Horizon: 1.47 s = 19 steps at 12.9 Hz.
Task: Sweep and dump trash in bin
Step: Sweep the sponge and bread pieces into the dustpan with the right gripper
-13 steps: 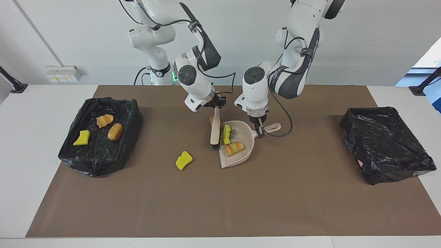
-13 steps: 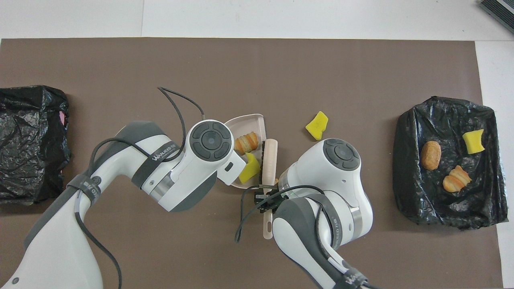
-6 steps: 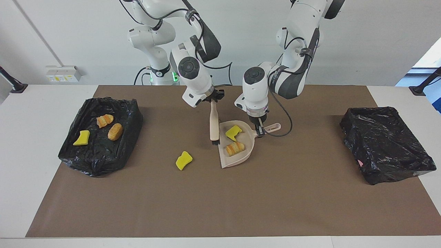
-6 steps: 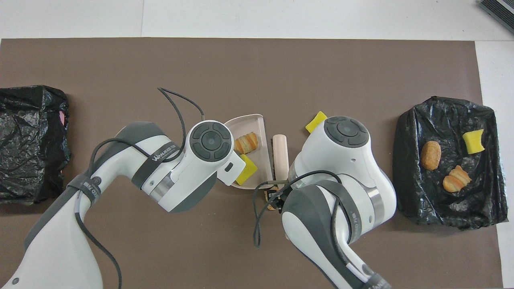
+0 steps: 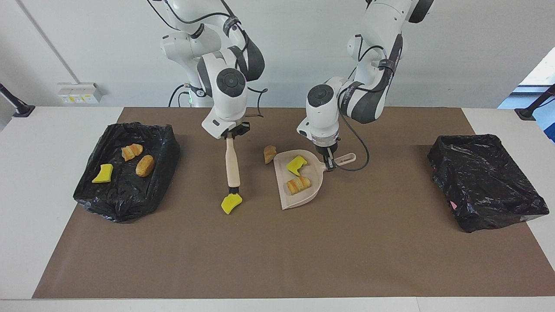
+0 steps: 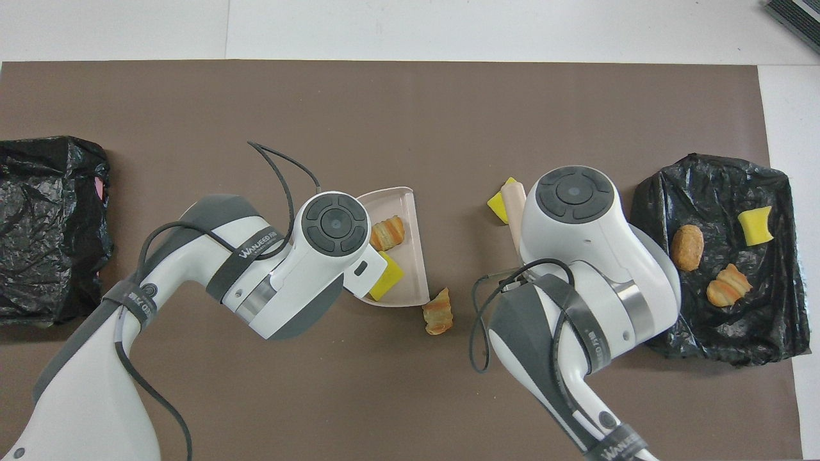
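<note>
Desk: white desk [image 5: 60, 130] with a matte brown mat [image 5: 303, 251] over most of its top.
Room: plain pale wall; a white socket box [image 5: 80, 92] is mounted low on it at the right arm's end.
Bins: two shallow bins lined with crinkled glossy black plastic. The bin at the right arm's end [image 5: 125, 195] holds three pieces of trash: a bright yellow sponge chunk [image 5: 103, 173], a ridged orange croissant-like piece [image 5: 132, 151] and a smooth brown bread roll [image 5: 145, 165]. The bin at the left arm's end [image 5: 485, 182] shows only black liner and a small pink spot.
Dustpan: smooth beige plastic dustpan [image 5: 305, 197] flat on the mat mid-desk, its mouth toward the right arm's end. In it lie a yellow sponge wedge [image 5: 296, 164] and a striped tan-and-orange pastry lump [image 5: 298, 185].
Loose trash: a tan bread-like crust piece [image 5: 269, 154] rests on the mat just beside the pan's mouth corner nearest the robots. A yellow sponge lump [image 5: 231, 203] lies farther from the robots, toward the right arm's end.
Brush: long beige-handled brush with black bristles [image 5: 233, 167], held slanting away from the robots, bristles in the air above the yellow sponge lump.
Right claw [image 5: 230, 135]: clamped on the brush handle's top end.
Left claw [image 5: 328, 163]: closed on the dustpan's looped handle [image 5: 344, 159].
</note>
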Each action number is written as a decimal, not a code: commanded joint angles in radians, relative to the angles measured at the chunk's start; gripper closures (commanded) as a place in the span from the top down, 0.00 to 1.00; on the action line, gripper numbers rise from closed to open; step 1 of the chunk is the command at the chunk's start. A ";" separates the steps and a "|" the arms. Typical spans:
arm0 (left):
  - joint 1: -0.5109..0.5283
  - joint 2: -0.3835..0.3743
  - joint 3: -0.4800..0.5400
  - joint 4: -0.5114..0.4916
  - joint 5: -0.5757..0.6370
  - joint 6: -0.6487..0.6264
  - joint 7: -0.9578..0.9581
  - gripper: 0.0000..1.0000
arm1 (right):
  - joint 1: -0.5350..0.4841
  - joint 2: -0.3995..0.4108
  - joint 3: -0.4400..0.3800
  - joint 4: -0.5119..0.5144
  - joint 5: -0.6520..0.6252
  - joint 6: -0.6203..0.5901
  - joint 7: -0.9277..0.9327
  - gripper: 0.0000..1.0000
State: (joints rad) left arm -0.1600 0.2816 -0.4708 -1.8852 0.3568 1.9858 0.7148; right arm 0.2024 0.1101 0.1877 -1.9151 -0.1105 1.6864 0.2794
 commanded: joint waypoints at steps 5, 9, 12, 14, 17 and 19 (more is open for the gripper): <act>0.031 -0.113 0.000 -0.126 0.008 -0.058 -0.051 0.00 | -0.110 0.114 0.016 0.054 -0.264 0.081 -0.187 0.00; 0.030 -0.169 0.000 -0.213 0.011 -0.033 -0.072 0.00 | -0.066 0.158 0.022 0.007 -0.241 0.140 -0.261 0.00; 0.028 -0.199 -0.002 -0.254 0.011 -0.027 -0.081 0.00 | -0.035 0.135 0.027 -0.036 -0.136 0.151 -0.324 0.00; 0.022 -0.235 -0.002 -0.314 0.013 0.017 -0.081 0.00 | -0.029 0.099 0.027 -0.096 -0.001 0.162 -0.319 0.00; 0.020 -0.252 -0.002 -0.339 0.013 0.024 -0.081 0.00 | 0.025 0.056 0.027 -0.154 0.087 0.147 -0.216 0.00; 0.020 -0.266 -0.002 -0.356 0.014 0.025 -0.083 0.00 | 0.049 0.031 0.027 -0.191 0.162 0.147 -0.110 0.00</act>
State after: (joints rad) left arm -0.1366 0.0661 -0.4746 -2.1793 0.3569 1.9908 0.6384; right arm 0.2416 0.1879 0.2123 -2.0344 -0.0144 1.8191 0.0995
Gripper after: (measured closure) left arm 0.683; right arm 0.740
